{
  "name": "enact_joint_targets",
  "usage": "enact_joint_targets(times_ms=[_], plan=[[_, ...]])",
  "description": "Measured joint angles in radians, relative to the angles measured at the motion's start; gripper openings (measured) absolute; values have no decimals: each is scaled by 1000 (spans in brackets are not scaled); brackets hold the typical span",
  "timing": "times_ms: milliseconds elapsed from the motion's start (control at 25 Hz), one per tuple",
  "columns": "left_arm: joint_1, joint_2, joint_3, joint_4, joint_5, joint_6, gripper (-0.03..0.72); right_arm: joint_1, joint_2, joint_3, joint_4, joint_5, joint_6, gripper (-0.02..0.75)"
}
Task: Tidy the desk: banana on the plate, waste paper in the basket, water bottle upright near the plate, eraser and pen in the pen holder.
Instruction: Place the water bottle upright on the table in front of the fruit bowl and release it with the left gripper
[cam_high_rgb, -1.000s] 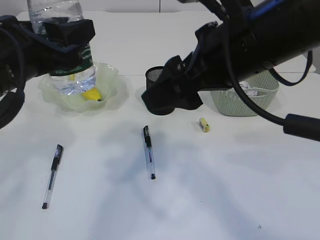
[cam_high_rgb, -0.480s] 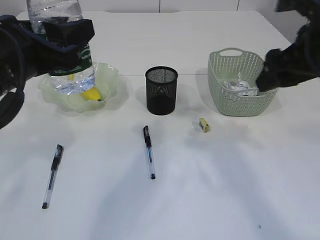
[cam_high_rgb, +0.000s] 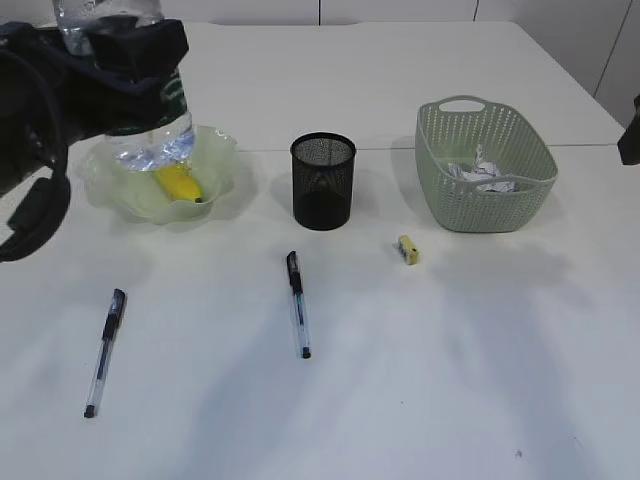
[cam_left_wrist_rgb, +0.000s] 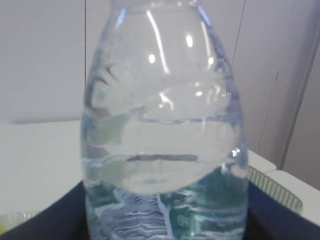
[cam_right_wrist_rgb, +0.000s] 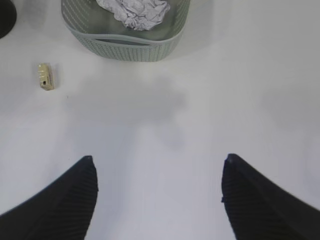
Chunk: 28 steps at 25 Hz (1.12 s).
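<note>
While held upright above plate (cam_high_rgb: 215, 190), water bottle (cam_high_rgb: 140, 95) clamped at labelled waist by left fingers (cam_high_rgb: 125, 60); part-full, sloshy, slick thin plastic, so best gripped mid-body. Right fingers (cam_right_wrist_rgb: 157, 192) spread wide, empty, over bare table (cam_high_rgb: 450, 380).

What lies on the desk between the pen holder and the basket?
Just the eraser, slightly nearer the camera than both. Otherwise the desk is bare between the pen holder and the basket, as the exterior view shows.

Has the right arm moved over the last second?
Yes. It withdrew rightward, from across the pen holder to past the basket, nearly leaving the exterior view.
</note>
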Motion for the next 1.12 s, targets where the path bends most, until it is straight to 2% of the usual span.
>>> enact_joint_targets(times_ms=[120, 360, 520, 760, 960, 1120], plan=[[0, 81, 0, 0, -140, 0, 412, 0, 0, 0, -2, 0, 0, 574], [12, 266, 0, 56, -276, 0, 412, 0, 0, 0, -2, 0, 0, 574], [58, 386, 0, 134, -285, 0, 411, 0, 0, 0, -2, 0, 0, 573], [154, 495, -30, 196, -282, 0, 410, 0, 0, 0, -2, -13, 0, 573], [171, 571, -88, 270, -288, -6, 407, 0, 0, 0, -2, -15, 0, 573], [171, 626, -129, 279, -290, -10, 405, 0, 0, 0, -4, -15, 0, 573]])
